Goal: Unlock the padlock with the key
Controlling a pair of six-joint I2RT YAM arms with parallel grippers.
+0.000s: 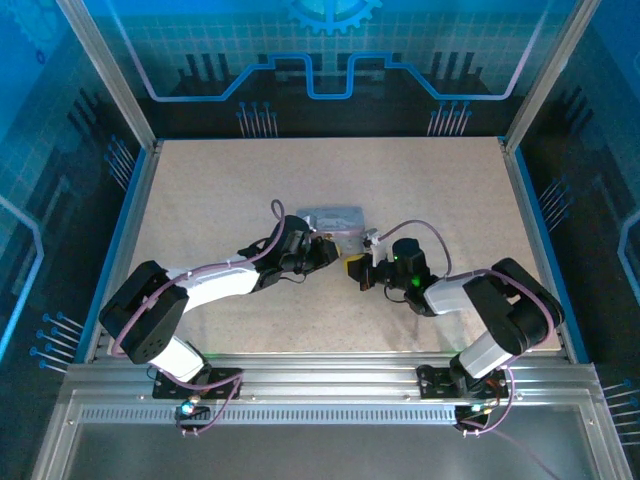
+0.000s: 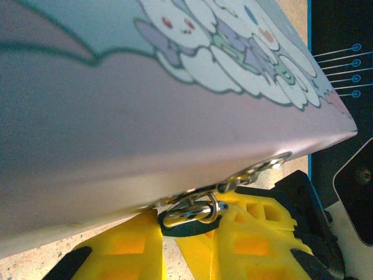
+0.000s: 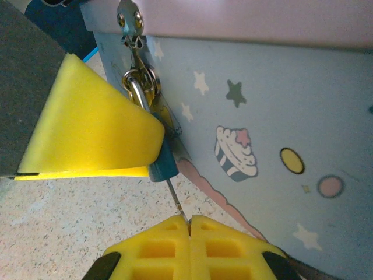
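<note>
At the bottom edge of the right wrist view, the right gripper (image 3: pixel 189 228) has its yellow, lattice-moulded fingers pressed together on the tip of the key (image 3: pixel 176 200). The key is a hair-thin grey sliver running up and left into the base of the padlock (image 3: pixel 161 165). The padlock, a stubby dark-teal body with a bright curved shackle, hangs at upper left from small rings (image 3: pixel 129 23) on the tin (image 3: pixel 274 116). A smooth yellow wedge half covers it, and the left gripper (image 2: pixel 187 228) seems clamped on it, though the angle leaves me unsure. With so slight a hold, the key could slip or bend on twisting, or the loosely hung lock could swivel with it. Beyond, the glossy tin shows stars and a cupcake above the speckled table (image 3: pixel 52 233).
</note>
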